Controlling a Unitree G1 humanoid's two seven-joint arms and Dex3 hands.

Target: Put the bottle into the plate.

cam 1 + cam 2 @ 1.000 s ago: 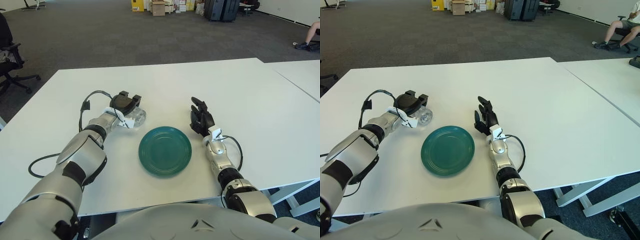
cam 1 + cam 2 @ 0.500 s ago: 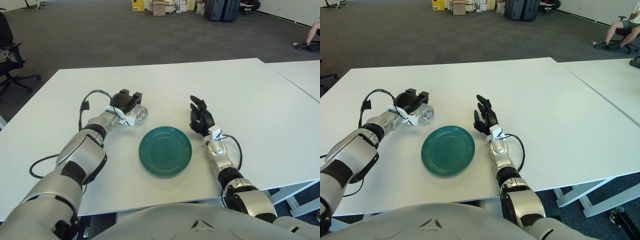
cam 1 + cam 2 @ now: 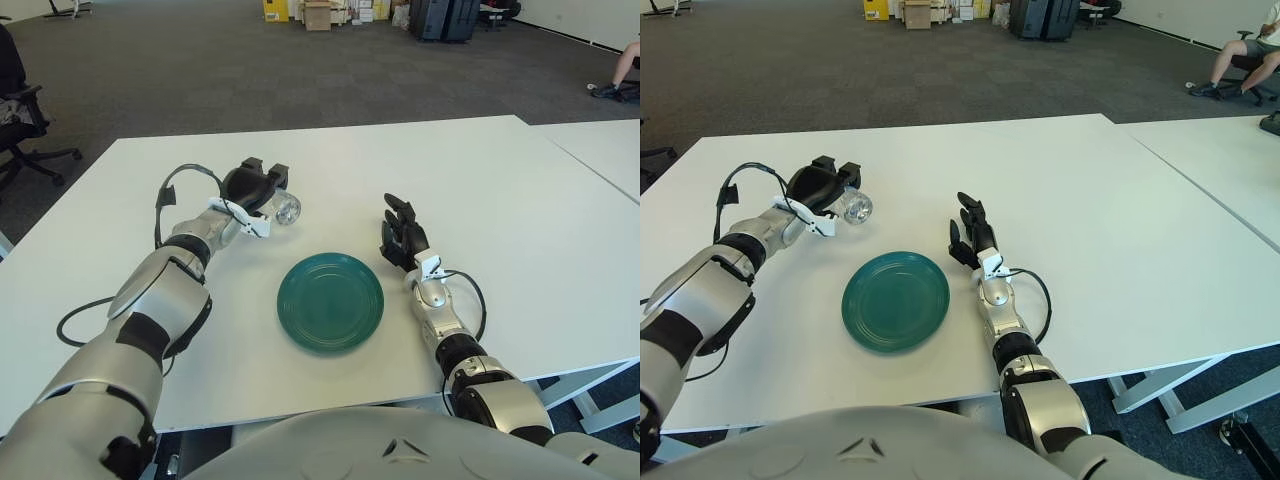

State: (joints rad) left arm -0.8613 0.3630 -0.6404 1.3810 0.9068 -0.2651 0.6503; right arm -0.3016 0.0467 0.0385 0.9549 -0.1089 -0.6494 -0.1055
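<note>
A clear plastic bottle [image 3: 283,209] is held in my left hand [image 3: 252,187], whose fingers are shut around it; it is lifted a little above the white table [image 3: 480,190], up and left of the plate. It also shows in the right eye view [image 3: 856,207]. The round dark green plate [image 3: 330,301] lies flat on the table in front of me, between my two arms. My right hand [image 3: 402,238] rests on the table just right of the plate, fingers relaxed and holding nothing.
A black cable [image 3: 166,200] loops from my left wrist over the table. A second white table [image 3: 600,150] stands at the right. An office chair [image 3: 20,110] is at the far left, and boxes [image 3: 318,14] stand on the floor at the back.
My left hand has lifted the bottle off the table and carried it up and slightly away from me. My right hand has barely moved.
</note>
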